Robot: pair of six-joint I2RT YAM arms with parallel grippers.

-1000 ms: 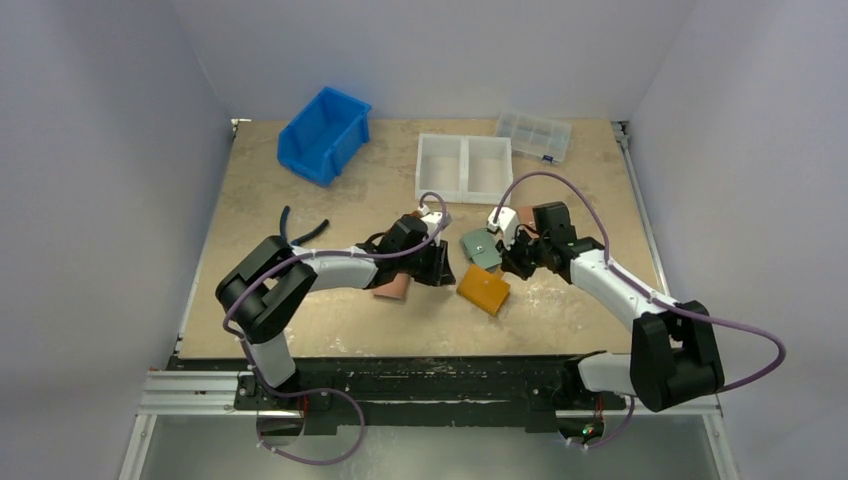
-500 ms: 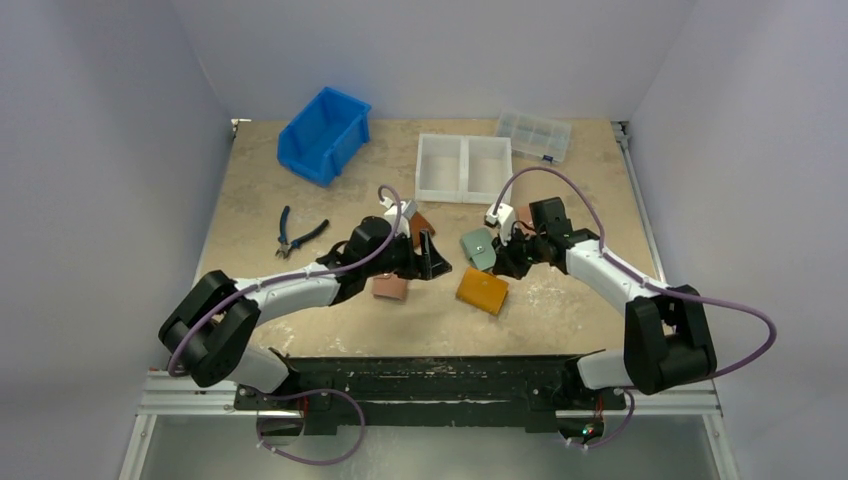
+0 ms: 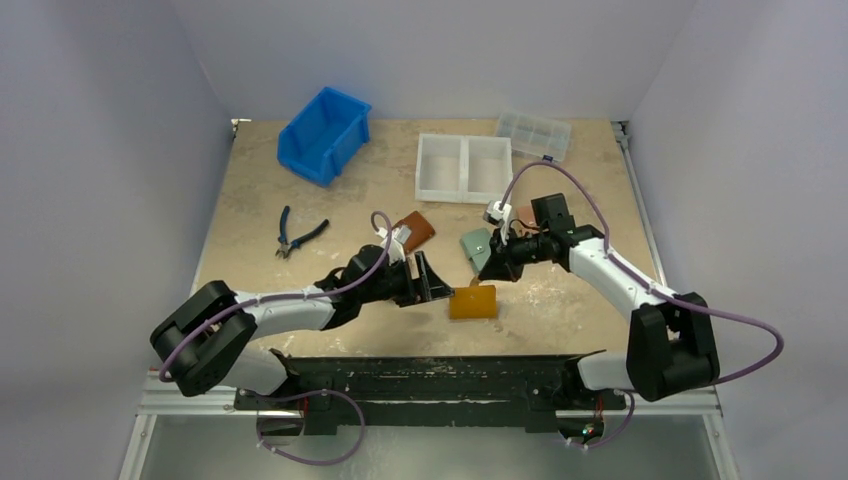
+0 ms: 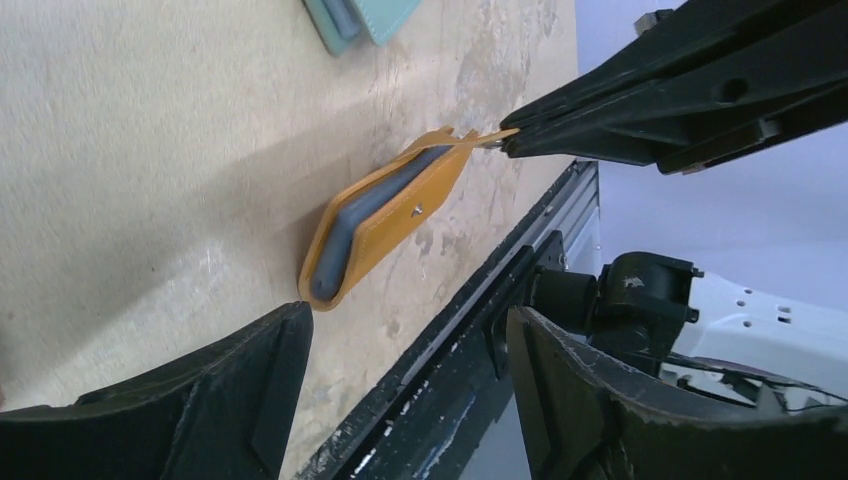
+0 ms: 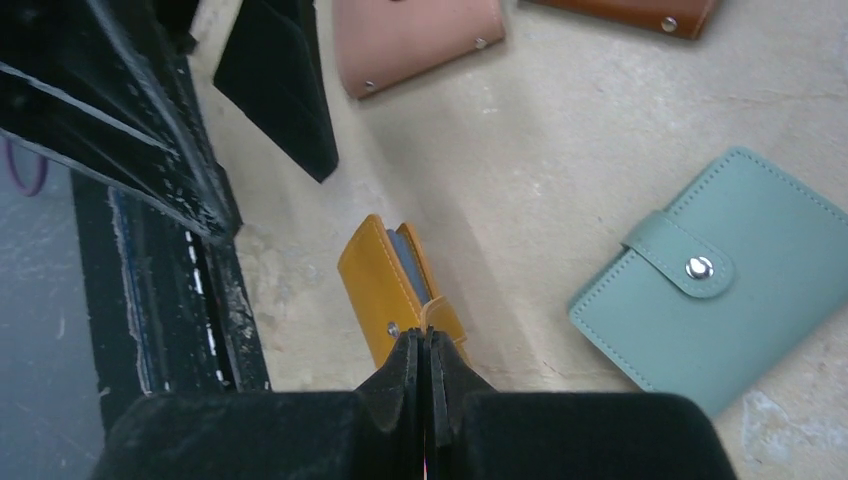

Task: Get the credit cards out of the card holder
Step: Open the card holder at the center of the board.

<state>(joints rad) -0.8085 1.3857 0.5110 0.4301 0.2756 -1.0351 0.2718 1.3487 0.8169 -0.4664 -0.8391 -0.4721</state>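
The left tool point(image 4: 408, 312) stands with its fingers wide apart, gripping nothing. Just ahead of it, the mustard card holder point(image 4: 385, 215) sits on the counter point(image 3: 300, 200). The right tool point(image 5: 421, 345) has its fingers pressed together on the holder's snap tab point(image 4: 470, 135), and that edge is raised. Grey-blue sleeves point(image 5: 405, 262) show inside. A green wallet point(image 5: 745, 260) lies just beside this tool.

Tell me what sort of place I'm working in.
Probably a lab robot cell: plain pale walls box in a worn table, with a blue bin and pliers on it.
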